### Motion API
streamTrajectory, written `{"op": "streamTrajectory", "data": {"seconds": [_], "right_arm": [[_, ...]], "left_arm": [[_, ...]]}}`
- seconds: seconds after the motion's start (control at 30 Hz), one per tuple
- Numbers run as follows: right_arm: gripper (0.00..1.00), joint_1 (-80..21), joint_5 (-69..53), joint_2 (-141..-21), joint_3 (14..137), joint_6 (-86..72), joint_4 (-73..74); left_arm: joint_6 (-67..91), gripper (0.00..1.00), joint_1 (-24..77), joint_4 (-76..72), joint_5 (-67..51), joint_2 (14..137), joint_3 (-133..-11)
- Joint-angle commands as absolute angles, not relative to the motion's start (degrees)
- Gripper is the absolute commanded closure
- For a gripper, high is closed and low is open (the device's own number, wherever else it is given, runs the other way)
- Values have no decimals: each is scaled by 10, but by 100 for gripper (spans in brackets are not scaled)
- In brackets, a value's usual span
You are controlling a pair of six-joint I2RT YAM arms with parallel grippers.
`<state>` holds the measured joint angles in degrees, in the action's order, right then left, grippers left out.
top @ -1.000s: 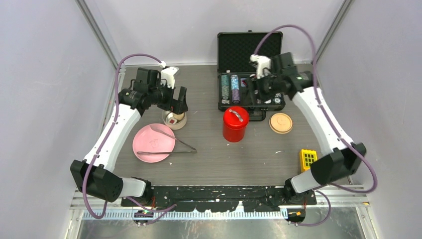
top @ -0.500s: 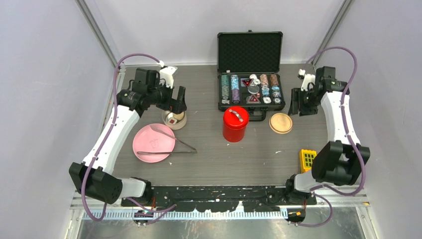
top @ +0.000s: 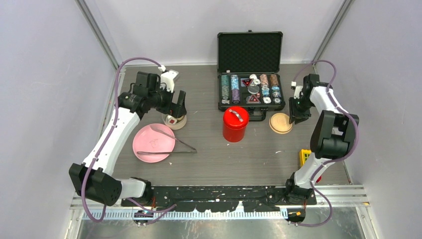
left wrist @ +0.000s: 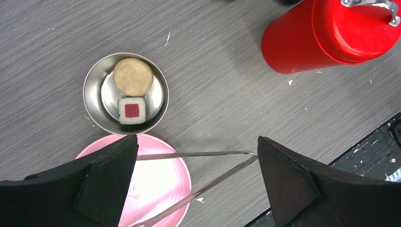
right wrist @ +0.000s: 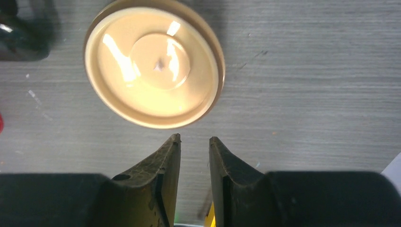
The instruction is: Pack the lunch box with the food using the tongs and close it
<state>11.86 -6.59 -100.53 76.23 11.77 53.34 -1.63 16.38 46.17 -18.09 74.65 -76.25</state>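
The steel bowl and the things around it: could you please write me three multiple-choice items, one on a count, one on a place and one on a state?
1. How many food pieces lie in the steel bowl? A) none B) two C) four
2. Where is the beige lid? A) on the bowl B) on the pink plate C) on the table, right of the red canister
3. The red canister is: A) shut, lid on B) open C) tipped over

1 B: a tan round piece and a white cube with a red centre lie in it.
2 C: the top view shows it flat on the table.
3 A: its handled lid sits on top.
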Motion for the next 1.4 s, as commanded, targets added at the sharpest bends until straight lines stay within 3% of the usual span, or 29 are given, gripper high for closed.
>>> {"op": "streamTrajectory", "data": {"seconds": [0.0, 0.47, 0.67, 0.97, 1.37], "right_arm": [[67, 118, -34, -1029, 769, 111, 483], [74, 118, -33, -1111, 781, 102, 450], [99, 126, -48, -1100, 773, 107, 472], [100, 204, -141, -953, 774, 130, 535], [100, 163, -299, -843, 882, 13, 544]], "left_arm": [[-30, 0, 163, 448, -204, 714, -754], [-29, 0, 163, 444, -222, 714, -749], [-26, 1, 163, 453, -225, 715, -752], [-34, 0, 163, 460, -246, 709, -755], [-19, 0, 163, 451, -294, 703, -796]]}}
